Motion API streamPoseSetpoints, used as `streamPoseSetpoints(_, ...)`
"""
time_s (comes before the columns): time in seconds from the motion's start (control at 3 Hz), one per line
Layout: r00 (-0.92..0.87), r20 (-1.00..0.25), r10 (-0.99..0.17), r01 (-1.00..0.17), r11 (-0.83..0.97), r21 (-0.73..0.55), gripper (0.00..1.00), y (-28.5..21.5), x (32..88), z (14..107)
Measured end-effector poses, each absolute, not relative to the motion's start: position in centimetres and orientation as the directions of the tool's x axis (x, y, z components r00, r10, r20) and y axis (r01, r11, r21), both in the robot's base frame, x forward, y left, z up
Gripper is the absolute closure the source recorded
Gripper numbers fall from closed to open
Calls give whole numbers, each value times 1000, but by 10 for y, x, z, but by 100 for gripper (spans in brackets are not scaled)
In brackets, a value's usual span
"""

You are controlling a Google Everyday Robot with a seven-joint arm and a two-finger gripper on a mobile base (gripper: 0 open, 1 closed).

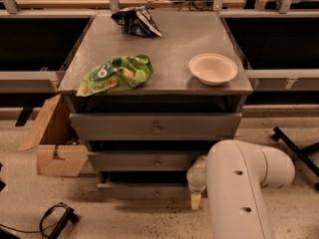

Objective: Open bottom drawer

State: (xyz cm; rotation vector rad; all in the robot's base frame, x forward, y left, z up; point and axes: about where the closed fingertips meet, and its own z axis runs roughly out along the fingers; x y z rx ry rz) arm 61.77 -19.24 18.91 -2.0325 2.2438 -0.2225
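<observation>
You are looking at the grey bottom drawer (144,190), with the tan gripper (196,200) hanging at its right end under a white arm (239,183). A green bag (115,73), a black-and-white bag (135,22) and a cream bowl (213,67) are lying on the grey top (184,39).

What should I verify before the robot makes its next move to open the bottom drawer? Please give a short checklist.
1. Target found: grey metal bottom drawer, lowest of three: ok.
2. Its small round centre knob visible and uncovered: ok.
3. End effector at the knob: not ok; it hangs low by the drawer front's right end, right of the knob.
4. End effector touching the drawer front: cannot tell.
5. Open brown cardboard box out of the drawer's path: ok; it stands off to the drawer's left.
6. Black cable, lower left, out of the path: ok.
</observation>
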Motion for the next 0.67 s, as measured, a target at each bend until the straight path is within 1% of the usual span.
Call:
streamPoseSetpoints(0.33,-106,12,-994,-984,103,-143,0,-190,606,179)
streamPoseSetpoints(0.67,-107,21,-994,-993,106,-56,13,-179,572,172)
